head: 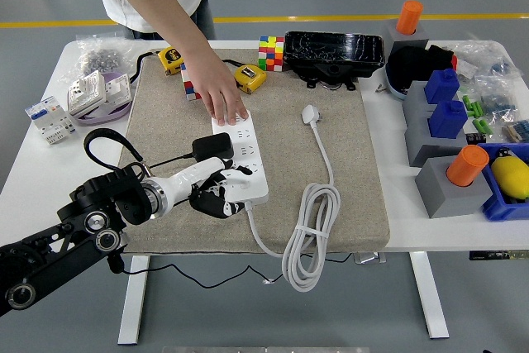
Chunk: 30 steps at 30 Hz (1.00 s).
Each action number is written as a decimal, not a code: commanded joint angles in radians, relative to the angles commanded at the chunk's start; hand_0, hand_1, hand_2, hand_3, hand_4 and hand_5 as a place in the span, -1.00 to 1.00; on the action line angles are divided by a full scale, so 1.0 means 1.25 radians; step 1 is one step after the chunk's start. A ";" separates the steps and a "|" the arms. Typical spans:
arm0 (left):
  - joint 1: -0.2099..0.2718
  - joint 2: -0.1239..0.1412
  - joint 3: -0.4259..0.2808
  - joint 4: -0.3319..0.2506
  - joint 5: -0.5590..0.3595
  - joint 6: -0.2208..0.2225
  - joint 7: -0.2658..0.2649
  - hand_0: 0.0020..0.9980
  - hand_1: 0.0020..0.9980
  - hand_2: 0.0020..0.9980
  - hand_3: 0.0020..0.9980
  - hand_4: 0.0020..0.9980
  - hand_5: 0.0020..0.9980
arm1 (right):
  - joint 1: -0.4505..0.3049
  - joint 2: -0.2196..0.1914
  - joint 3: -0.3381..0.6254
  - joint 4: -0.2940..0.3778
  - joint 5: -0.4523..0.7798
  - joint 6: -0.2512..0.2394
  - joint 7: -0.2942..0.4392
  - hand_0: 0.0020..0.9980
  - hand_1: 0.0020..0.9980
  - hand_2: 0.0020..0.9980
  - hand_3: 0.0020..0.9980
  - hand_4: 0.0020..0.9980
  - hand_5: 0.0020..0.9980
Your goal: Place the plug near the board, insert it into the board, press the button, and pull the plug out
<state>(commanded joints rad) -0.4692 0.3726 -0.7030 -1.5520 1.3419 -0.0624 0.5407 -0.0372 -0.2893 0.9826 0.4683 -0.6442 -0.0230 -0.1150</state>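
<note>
The left robot hand lies curled on the board's near end, gripping nothing clearly; a black plug sits beside it. A person's hand pins the far end.

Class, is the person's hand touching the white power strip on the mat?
Touching. The head view shows the person's hand pressing its fingertips onto the power strip's far end.

white table under burlap mat
</note>
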 joint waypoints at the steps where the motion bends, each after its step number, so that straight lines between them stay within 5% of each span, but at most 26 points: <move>1: -0.003 0.000 0.005 0.005 0.007 0.001 0.002 -0.86 -0.89 -0.72 0.78 0.46 -1.00 | 0.001 -0.001 -0.001 0.000 0.000 0.000 0.000 0.36 0.38 0.39 0.20 0.88 0.07; 30: -0.030 0.000 0.049 0.037 0.006 -0.021 0.024 -0.87 -0.88 -0.72 0.73 0.48 -1.00 | 0.000 -0.003 0.000 0.000 -0.001 0.000 -0.001 0.36 0.38 0.39 0.20 0.88 0.07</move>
<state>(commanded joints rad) -0.5071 0.3727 -0.6416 -1.5053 1.3494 -0.0885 0.5707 -0.0376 -0.2930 0.9832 0.4684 -0.6454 -0.0225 -0.1157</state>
